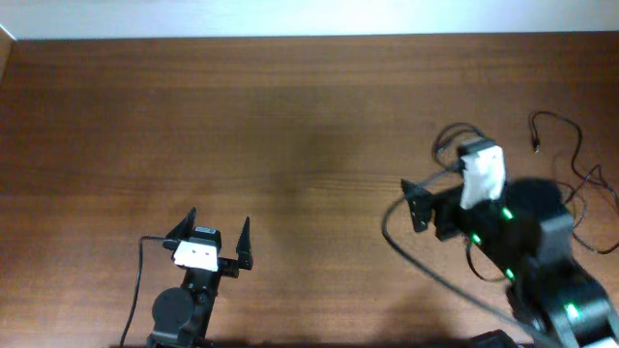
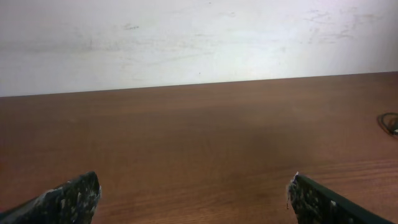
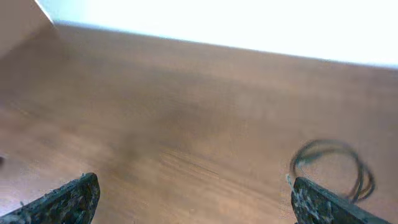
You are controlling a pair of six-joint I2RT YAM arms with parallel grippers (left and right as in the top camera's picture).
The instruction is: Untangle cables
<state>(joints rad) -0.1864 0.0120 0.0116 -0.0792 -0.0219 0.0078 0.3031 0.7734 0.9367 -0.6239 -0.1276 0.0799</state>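
Observation:
The cables are thin black wires on the right side of the wooden table (image 1: 290,116). One strand (image 1: 553,118) with a small plug end trails toward the right edge, and a small loop (image 1: 462,129) lies just beyond my right arm. In the right wrist view that loop (image 3: 323,143) lies on the table beside my right-hand fingertip. My right gripper (image 1: 430,177) (image 3: 193,180) points left and is open with nothing between its fingers. My left gripper (image 1: 214,228) (image 2: 193,180) is open and empty at the near left, far from the cables. A bit of cable (image 2: 390,123) shows at the left wrist view's right edge.
A thicker black cable (image 1: 426,266) runs from the right arm's base across the table near its front. Another one (image 1: 135,290) hangs by the left arm's base. A pale wall (image 2: 199,37) stands behind the table's far edge.

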